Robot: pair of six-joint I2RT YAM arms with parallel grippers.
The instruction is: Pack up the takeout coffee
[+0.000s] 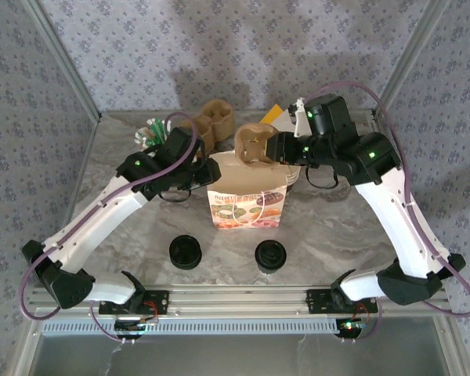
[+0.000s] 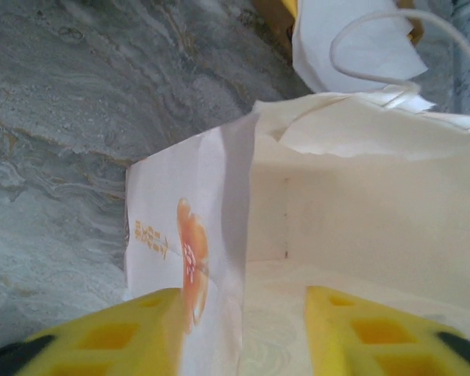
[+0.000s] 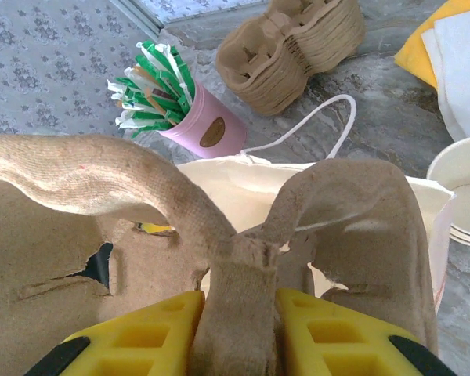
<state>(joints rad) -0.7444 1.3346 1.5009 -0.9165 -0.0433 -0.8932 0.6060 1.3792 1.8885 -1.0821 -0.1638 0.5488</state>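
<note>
- The right gripper [image 3: 239,317] was clenched on the carrier [image 3: 337,204] above the bag [image 1: 247,205]; the left gripper [image 2: 243,321] gaped astride its wall.
- The takeout coffee [image 1: 270,256] stood upright at the bag's 6 o'clock — right arm nearer; a second lidded cup [image 1: 186,252] at 7.

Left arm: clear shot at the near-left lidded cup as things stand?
Probably yes. The cup stands alone on bare table, nothing between it and the left pincer, which is open astride the bag wall; it must back off first.
</note>
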